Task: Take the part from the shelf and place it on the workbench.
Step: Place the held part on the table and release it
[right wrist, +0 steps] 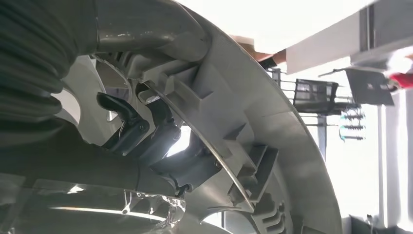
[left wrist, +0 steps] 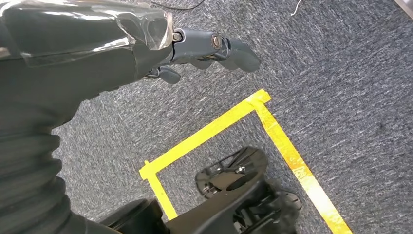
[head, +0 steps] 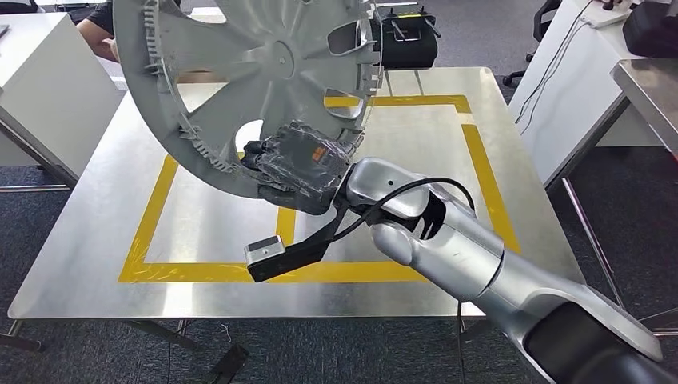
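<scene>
Right hand (head: 300, 164) gripped the part (head: 240, 72), a big grey wheel cover, at its lower rim; in the right wrist view the dark fingers (right wrist: 146, 131) curled through an opening near the rim, thumb (right wrist: 146, 24) pressed on the other face. Part was held tilted, in the air above the workbench (head: 96, 240) (not touching it), over the far-left portion of the surface and reaching past the far edge. Under it, yellow tape (head: 480, 176) marked a rectangle on the metal top, w/ a short strip running in from the near side. Black box (head: 408, 36) sat beyond the far edge. Person's arm (head: 96, 32) showed past the far-left corner.

Left hand (left wrist: 204, 48) hung over grey carpet (left wrist: 341, 73) w/ fingers apart, holding nothing; yellow floor tape (left wrist: 282, 141) lay below it.
</scene>
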You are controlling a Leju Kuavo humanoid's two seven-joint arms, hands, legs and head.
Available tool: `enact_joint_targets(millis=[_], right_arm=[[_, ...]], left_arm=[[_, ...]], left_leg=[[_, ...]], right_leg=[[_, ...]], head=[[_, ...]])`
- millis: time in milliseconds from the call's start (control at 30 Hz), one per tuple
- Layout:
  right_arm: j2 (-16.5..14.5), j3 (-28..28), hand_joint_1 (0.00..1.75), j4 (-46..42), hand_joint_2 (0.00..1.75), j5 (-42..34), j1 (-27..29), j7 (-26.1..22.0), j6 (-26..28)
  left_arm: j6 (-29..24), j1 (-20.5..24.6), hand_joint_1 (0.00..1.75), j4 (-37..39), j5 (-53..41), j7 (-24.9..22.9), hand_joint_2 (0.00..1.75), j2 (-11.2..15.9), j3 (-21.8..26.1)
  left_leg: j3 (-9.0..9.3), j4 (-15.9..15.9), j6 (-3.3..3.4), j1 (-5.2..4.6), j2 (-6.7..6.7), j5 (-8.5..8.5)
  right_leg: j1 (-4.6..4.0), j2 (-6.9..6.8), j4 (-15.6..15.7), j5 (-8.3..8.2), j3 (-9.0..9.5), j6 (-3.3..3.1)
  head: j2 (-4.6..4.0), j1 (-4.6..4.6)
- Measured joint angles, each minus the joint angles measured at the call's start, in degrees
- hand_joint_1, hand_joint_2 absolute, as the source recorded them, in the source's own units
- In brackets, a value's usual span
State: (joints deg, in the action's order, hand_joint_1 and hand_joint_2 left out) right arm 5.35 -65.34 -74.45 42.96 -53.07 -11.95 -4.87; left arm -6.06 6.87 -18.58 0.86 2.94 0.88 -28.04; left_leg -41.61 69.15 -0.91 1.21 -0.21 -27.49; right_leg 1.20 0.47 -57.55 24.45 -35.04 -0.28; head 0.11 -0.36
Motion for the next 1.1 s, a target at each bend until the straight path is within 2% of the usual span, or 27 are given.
enact_joint_targets(millis=[67, 100, 200, 267, 300, 367, 400, 433, 467, 500, 533, 600, 633, 733, 767, 833, 900, 933, 967, 1000, 1067, 1100], right_arm=[[-0.08, -1.23, 1.75, 2.19, 1.75, 0.99, -0.94, 0.02, -0.05], [-0.13, -1.78, 1.75, 3.25, 1.75, 1.37, -1.41, 0.02, -0.08], [-0.16, -3.06, 1.75, 5.57, 1.75, 1.87, -2.08, 0.02, -0.09], [-0.15, -3.46, 1.75, 6.46, 1.75, 2.02, -2.34, 0.03, -0.11], [-0.14, -3.65, 1.75, 6.9, 1.75, 2.26, -2.53, 0.09, -0.18], [-0.08, -4.28, 1.75, 8.03, 1.75, 3.13, -2.86, 0.34, -0.48], [-0.07, -4.71, 1.75, 8.83, 1.75, 3.66, -2.9, 0.5, -0.67], [-0.05, -5.16, 1.75, 9.77, 1.75, 4.15, -2.94, 0.61, -0.81], [-0.06, -5.61, 1.75, 10.84, 1.75, 4.56, -3.03, 0.66, -0.92], [-0.1, -5.99, 1.75, 12.03, 1.75, 4.91, -3.18, 0.69, -0.93], [-0.17, -6.31, 1.75, 13.17, 1.75, 5.14, -3.44, 0.69, -0.93], [-0.37, -6.88, 1.75, 15.41, 1.75, 5.38, -4.06, 0.69, -0.95], [-0.44, -7.11, 1.75, 16.45, 1.75, 5.45, -4.28, 0.69, -0.97], [-0.53, -7.51, 1.75, 19.45, 1.75, 5.53, -4.42, 0.73, -1.04], [-0.55, -7.56, 1.75, 20.41, 1.75, 5.52, -4.43, 0.75, -1.07], [-0.6, -7.56, 1.75, 22.25, 1.75, 5.5, -4.42, 0.85, -1.06], [-0.58, -7.57, 1.75, 23.7, 1.75, 5.43, -4.26, 1.02, -1.05], [-0.56, -7.58, 1.75, 24.36, 1.75, 5.37, -4.11, 1.12, -1.05], [-0.51, -7.57, 1.75, 25.02, 1.75, 5.31, -3.95, 1.26, -1.05], [-0.46, -7.56, 1.75, 25.66, 1.75, 5.25, -3.81, 1.39, -1.05], [-0.39, -7.46, 1.75, 26.69, 1.75, 5.19, -3.7, 1.6, -1.04], [-0.35, -7.4, 1.75, 27.07, 1.75, 5.18, -3.72, 1.69, -1.03]], left_arm=[[0.09, 0.05, 0.0, 0.0, -0.21, -0.04, 1.75, 0.07, 0.31], [0.15, 0.07, 0.0, 0.0, -0.32, -0.07, 1.75, 0.09, 0.5], [0.25, 0.07, 0.0, -0.01, -0.46, -0.17, 1.75, 0.08, 0.92], [0.27, 0.13, 0.0, -0.04, -0.5, -0.2, 1.75, 0.07, 1.08], [0.27, 0.17, 0.0, -0.06, -0.51, -0.2, 1.75, 0.05, 1.18], [0.42, 0.21, 0.0, -0.07, -0.55, -0.22, 1.75, 0.01, 1.35], [0.54, 0.18, 0.0, -0.07, -0.6, -0.23, 1.75, -0.01, 1.4], [0.67, 0.16, 0.0, -0.07, -0.67, -0.26, 1.75, -0.02, 1.44], [0.75, 0.15, 0.0, -0.07, -0.75, -0.28, 1.75, -0.03, 1.5], [0.81, 0.15, 0.0, -0.07, -0.81, -0.29, 1.75, -0.04, 1.58], [0.86, 0.15, 0.0, -0.07, -0.85, -0.31, 1.75, -0.05, 1.68], [0.95, 0.17, 0.0, -0.07, -0.9, -0.37, 1.75, -0.07, 1.91], [0.98, 0.17, 0.0, -0.07, -0.92, -0.42, 1.75, -0.06, 2.03], [0.99, 0.17, 0.0, -0.07, -1.03, -0.72, 1.75, -0.01, 2.32], [0.99, 0.18, 0.0, -0.07, -1.08, -0.84, 1.75, 0.0, 2.34], [0.99, 0.19, 0.0, -0.06, -1.23, -1.05, 1.75, 0.03, 2.37], [0.99, 0.16, 0.0, -0.04, -1.44, -1.18, 1.75, 0.04, 2.38], [0.99, 0.14, 0.0, -0.03, -1.54, -1.25, 1.75, 0.07, 2.39], [0.99, 0.12, 0.0, -0.03, -1.59, -1.3, 1.75, 0.1, 2.39], [0.99, 0.12, 0.0, -0.02, -1.61, -1.33, 1.75, 0.15, 2.4], [0.99, 0.14, 0.0, -0.02, -1.63, -1.37, 1.75, 0.34, 2.42], [0.99, 0.17, 0.0, -0.02, -1.63, -1.38, 1.75, 0.43, 2.43]], left_leg=[[3.82, -7.86, 0.47, -0.12, 0.06, 3.15], [5.05, -10.23, 0.73, -0.26, 0.08, 3.74], [5.85, -11.59, 1.58, -0.53, 0.09, 3.71], [6.13, -12.16, 2.34, -0.37, 0.11, 4.06], [6.26, -12.42, 2.68, -0.27, 0.14, 4.22], [6.28, -12.47, 3.0, -0.34, 0.13, 4.22], [6.29, -12.46, 3.05, -0.37, 0.09, 4.19], [6.3, -12.44, 3.07, -0.39, 0.01, 4.18], [6.31, -12.41, 3.05, -0.39, -0.08, 4.16], [6.33, -12.33, 2.97, -0.39, -0.18, 4.11], [6.3, -12.16, 2.81, -0.39, -0.26, 4.0], [5.98, -11.5, 2.27, -0.68, -0.31, 3.61], [5.82, -11.25, 2.03, -0.76, -0.3, 3.46], [5.58, -10.89, 1.34, -0.51, -0.19, 3.08], [5.17, -10.0, 1.02, -0.42, -0.14, 2.4], [2.82, -4.98, 0.45, -0.24, -0.02, -0.4], [-0.74, 2.32, 0.1, -0.1, 0.03, -3.31], [-1.97, 4.51, 0.04, -0.07, 0.05, -3.68], [-2.29, 4.74, 0.08, -0.06, 0.06, -3.06], [-1.49, 2.69, 0.24, -0.07, 0.07, -1.43], [2.07, -4.92, 0.89, -0.18, 0.06, 2.39], [3.7, -8.17, 1.26, -0.32, 0.07, 3.45]], right_leg=[[-0.17, 0.15, -0.01, 0.06, 0.03, 0.14], [-0.33, 0.19, -0.01, 0.05, -0.07, 0.27], [-0.58, 0.18, 0.14, 0.03, -0.31, 0.99], [-0.57, 0.07, -1.39, 0.92, -1.19, 1.29], [-0.56, 0.02, -3.9, 2.09, -2.46, 1.2], [-0.45, -0.01, -11.84, 5.13, -6.31, 0.81], [-0.4, -0.01, -15.34, 6.15, -8.09, 0.83], [-0.36, -0.02, -17.07, 6.4, -9.06, 1.06], [-0.28, -0.04, -16.4, 5.75, -8.88, 1.45], [-0.2, -0.09, -13.48, 4.39, -7.59, 1.91], [-0.15, -0.22, -9.26, 2.74, -5.6, 2.29], [-0.23, -0.44, -2.48, 0.42, -2.28, 2.28], [-0.37, -0.49, -1.08, 0.03, -1.56, 2.0], [-0.44, -0.37, -0.74, -0.13, -1.33, 1.0], [-0.27, -0.34, -0.67, -0.18, -1.2, 0.66], [-0.03, -0.28, -0.58, -0.19, -0.99, 0.11], [-0.13, -0.21, -0.6, -0.14, -0.96, -0.2], [-0.18, -0.15, -0.61, -0.11, -0.94, -0.24], [-0.22, -0.07, -0.62, -0.09, -0.89, -0.27], [-0.25, 0.04, -0.63, -0.06, -0.81, -0.3], [-0.4, 0.28, -0.61, -0.01, -0.72, -0.29], [-0.54, 0.39, -0.61, 0.0, -0.79, -0.21]], head=[[0.0, 0.02], [0.0, 0.02], [0.0, 0.03], [0.0, 0.09], [0.0, 0.12], [0.0, 0.16], [0.0, 0.15], [0.0, 0.16], [0.0, 0.16], [0.0, 0.16], [0.0, 0.17], [0.0, 0.12], [0.0, 0.1], [0.0, 0.07], [0.0, 0.04], [0.0, 0.01], [0.0, 0.0], [0.0, -0.01], [0.0, -0.02], [0.0, -0.02], [0.0, -0.01], [0.0, 0.0]])
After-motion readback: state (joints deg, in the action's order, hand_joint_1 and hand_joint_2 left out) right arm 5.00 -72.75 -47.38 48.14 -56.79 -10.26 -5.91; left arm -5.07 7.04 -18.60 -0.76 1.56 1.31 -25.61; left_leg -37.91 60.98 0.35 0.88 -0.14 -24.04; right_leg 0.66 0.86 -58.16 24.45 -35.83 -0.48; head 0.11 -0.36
